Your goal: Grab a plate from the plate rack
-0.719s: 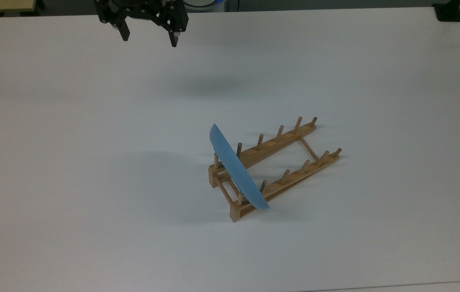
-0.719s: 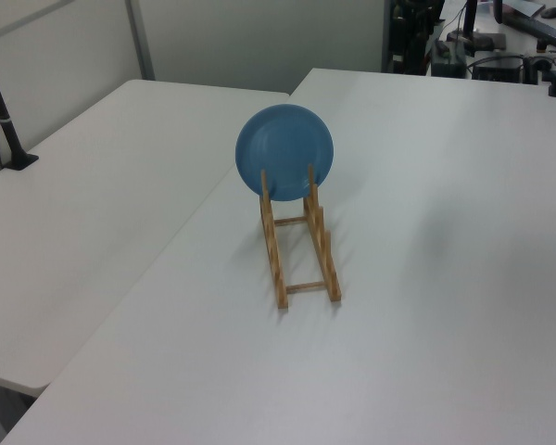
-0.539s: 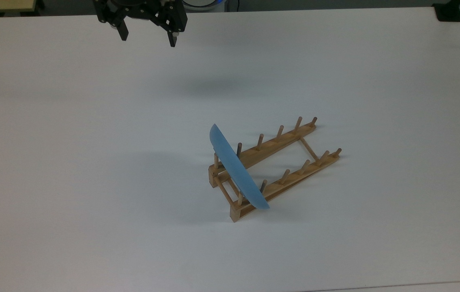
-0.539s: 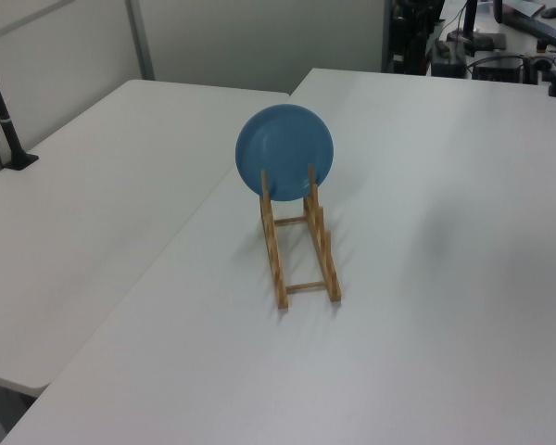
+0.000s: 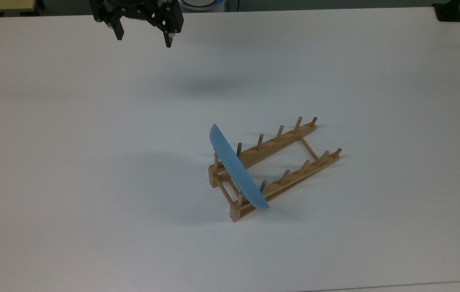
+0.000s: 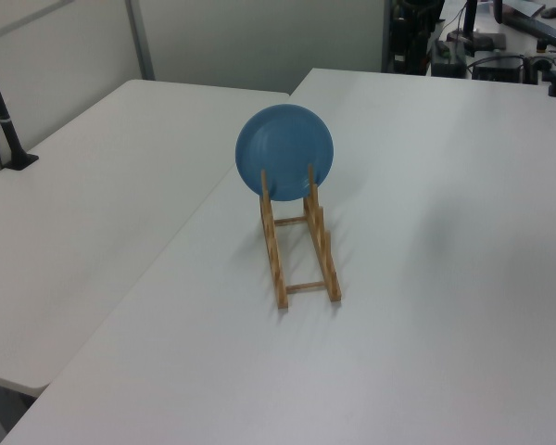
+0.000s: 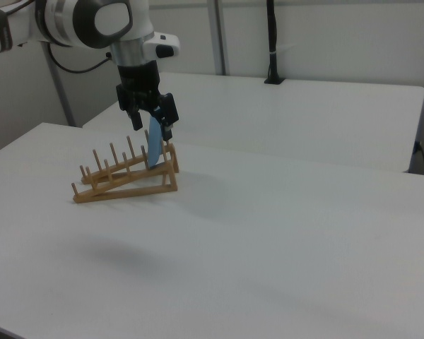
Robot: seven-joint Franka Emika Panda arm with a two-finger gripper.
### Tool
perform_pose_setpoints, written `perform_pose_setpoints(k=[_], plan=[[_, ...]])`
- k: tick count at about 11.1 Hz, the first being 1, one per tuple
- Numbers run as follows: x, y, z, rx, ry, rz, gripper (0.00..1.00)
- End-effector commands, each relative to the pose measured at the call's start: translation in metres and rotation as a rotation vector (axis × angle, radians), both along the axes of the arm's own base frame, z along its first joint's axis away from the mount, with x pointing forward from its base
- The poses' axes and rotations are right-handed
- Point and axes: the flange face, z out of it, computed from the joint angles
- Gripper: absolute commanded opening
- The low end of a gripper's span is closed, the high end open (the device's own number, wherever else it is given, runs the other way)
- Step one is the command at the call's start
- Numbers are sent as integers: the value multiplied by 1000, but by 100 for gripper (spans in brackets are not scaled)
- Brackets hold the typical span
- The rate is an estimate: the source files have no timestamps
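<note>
The white table (image 5: 92, 162) is taking up most of the top view, running edge to edge. In the left view the table (image 6: 463, 306) is sitting beside a second white table (image 6: 83, 195) at the frame's left, a thin seam running between them. In the right view the table (image 7: 268, 247) is spreading across the lower frame, the second table (image 7: 304, 113) lying behind it.

My arm (image 7: 78, 21) is reaching in from the upper left of the right view, white with a dark wrist.

The wooden rack (image 5: 278, 170) is sitting right of centre in the top view, two rails with upright pegs, angled from lower left to upper right. In the left view the rack (image 6: 301, 250) is standing at centre frame, seen end on. In the right view the rack (image 7: 124, 180) is at left of centre.

The blue plate (image 5: 236, 168) is standing on edge in the rack's end slot, at the rack's left end in the top view, leaning against the pegs. In the left view the plate (image 6: 285, 151) is showing its full round face, above the rack. In the right view the plate (image 7: 154, 145) is edge on, partly behind my fingers.

My gripper (image 5: 141, 38) is hovering at the top edge of the top view, left of centre, well apart from the plate. My jaws are spread apart, holding nothing. In the right view my gripper (image 7: 150, 120) is hanging above the rack's plate end.
</note>
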Motion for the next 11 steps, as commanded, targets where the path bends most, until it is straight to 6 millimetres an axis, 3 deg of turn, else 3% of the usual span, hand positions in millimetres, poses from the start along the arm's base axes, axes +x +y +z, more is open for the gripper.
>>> perform_pose_setpoints(k=[1, 9, 10, 11], plan=[[-1, -2, 1, -16, -20, 18, 100], [-3, 7, 4, -13, -21, -10, 100], [-1, 7, 9, -23, -35, -8, 100], [-2, 6, 28, -37, -72, -7, 100]])
